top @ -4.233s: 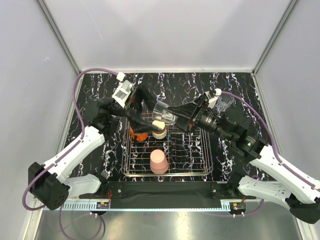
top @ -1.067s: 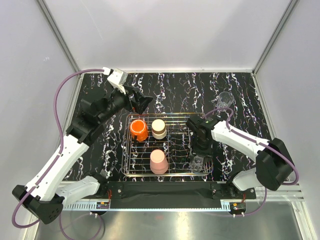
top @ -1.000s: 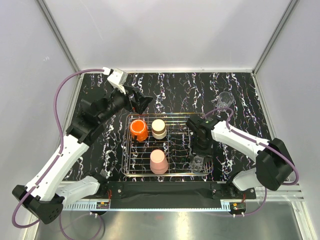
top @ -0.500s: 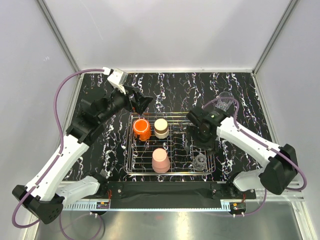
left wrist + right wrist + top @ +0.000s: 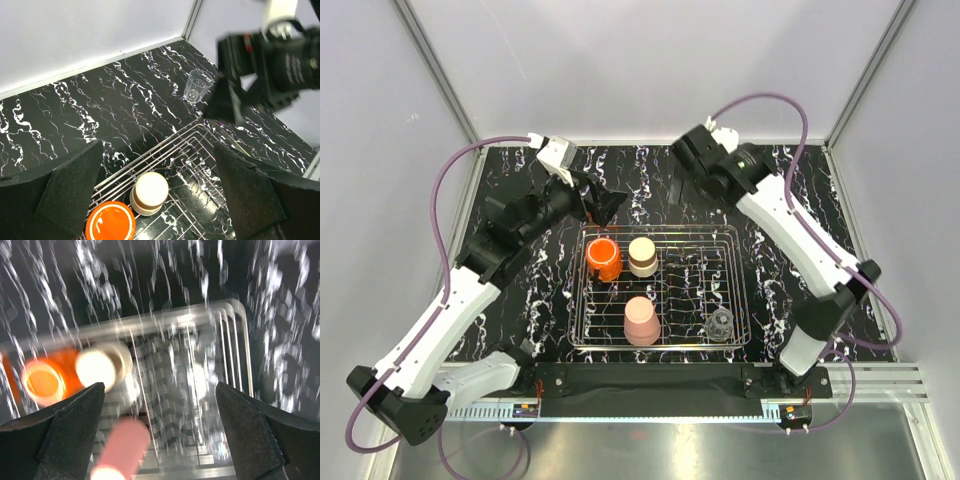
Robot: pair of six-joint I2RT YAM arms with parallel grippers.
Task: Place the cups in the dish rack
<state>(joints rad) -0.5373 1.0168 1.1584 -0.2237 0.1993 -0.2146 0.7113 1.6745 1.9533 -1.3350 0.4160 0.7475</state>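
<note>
The dish rack (image 5: 658, 229) sits mid-table and holds four cups. The orange cup (image 5: 603, 258) is at 10 o'clock with the cream cup (image 5: 642, 256) just beside it. The pink tumbler (image 5: 640, 321) is at 7 o'clock and one clear glass (image 5: 721, 323) is in the 5 o'clock corner. Open wire runs from 12 to 3 o'clock.

The second clear glass (image 5: 196, 86) stands on the marble table (image 5: 640, 165) past the 1 o'clock corner, apart from the rim.

The left gripper (image 5: 613, 208) hovers at 11 o'clock, fingers spread and empty. The right gripper (image 5: 160, 389) hangs beyond the 12 o'clock rim, fingers wide apart and holding nothing. Its red label (image 5: 246, 41) is too small to read.

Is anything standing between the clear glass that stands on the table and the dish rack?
Nothing visible does. In the left wrist view the clear glass stands on the table just beyond the far right corner of the dish rack, with only bare marble between.
</note>
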